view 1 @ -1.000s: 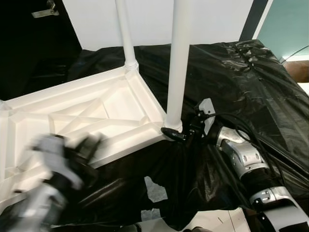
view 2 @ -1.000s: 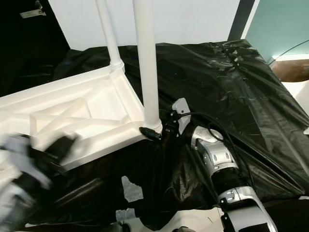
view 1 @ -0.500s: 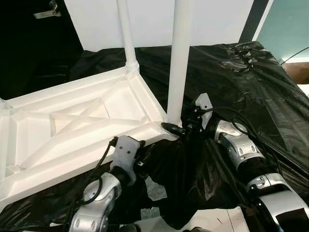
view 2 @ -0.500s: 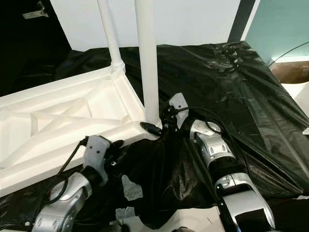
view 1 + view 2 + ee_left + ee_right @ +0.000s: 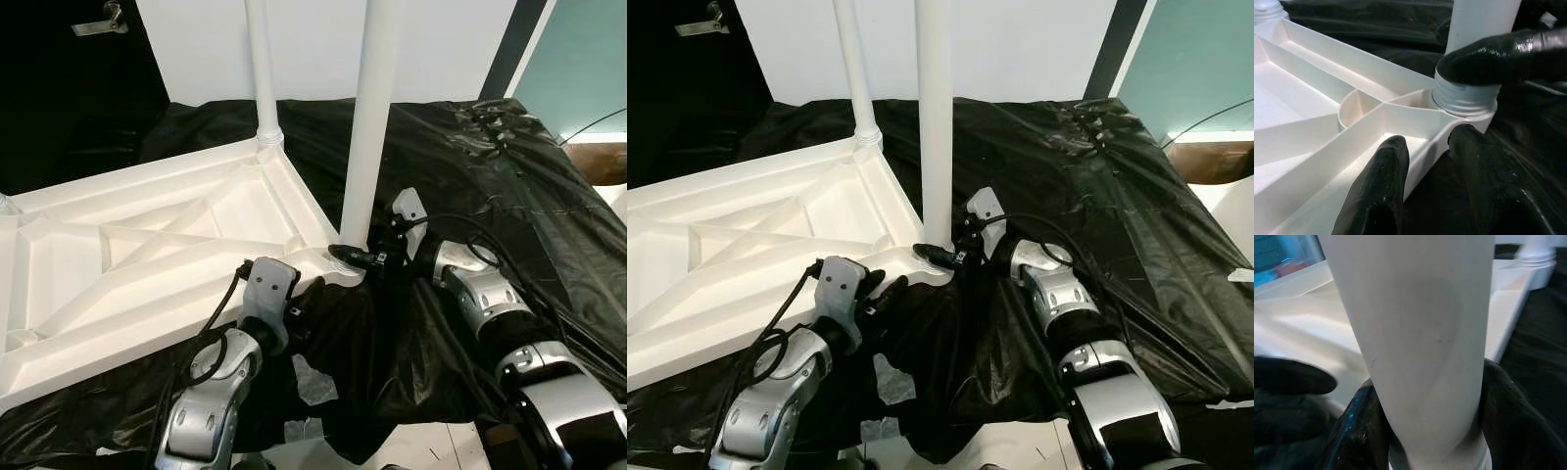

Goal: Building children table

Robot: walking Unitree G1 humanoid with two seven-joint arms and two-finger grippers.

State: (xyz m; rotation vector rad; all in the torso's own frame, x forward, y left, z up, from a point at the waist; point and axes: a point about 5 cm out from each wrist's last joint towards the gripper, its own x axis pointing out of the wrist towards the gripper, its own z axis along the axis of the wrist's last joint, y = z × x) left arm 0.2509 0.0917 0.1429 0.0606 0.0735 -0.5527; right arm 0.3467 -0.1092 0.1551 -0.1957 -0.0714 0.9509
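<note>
Tabletop (image 5: pixel 147 245), white and ribbed, lay upside down on black plastic sheeting (image 5: pixel 470 157), with 2 legs standing up from its corners. The right gripper (image 5: pixel 1425 431) was clenched around the base of the near leg (image 5: pixel 370 117), just above its threaded socket (image 5: pixel 1464 98). The left gripper (image 5: pixel 1425 166) had its fingers spread, one on each side of the frame wall beside that socket. Judged from this, the leg was being screwed home; next, the left should brace the corner while the right twists.
</note>
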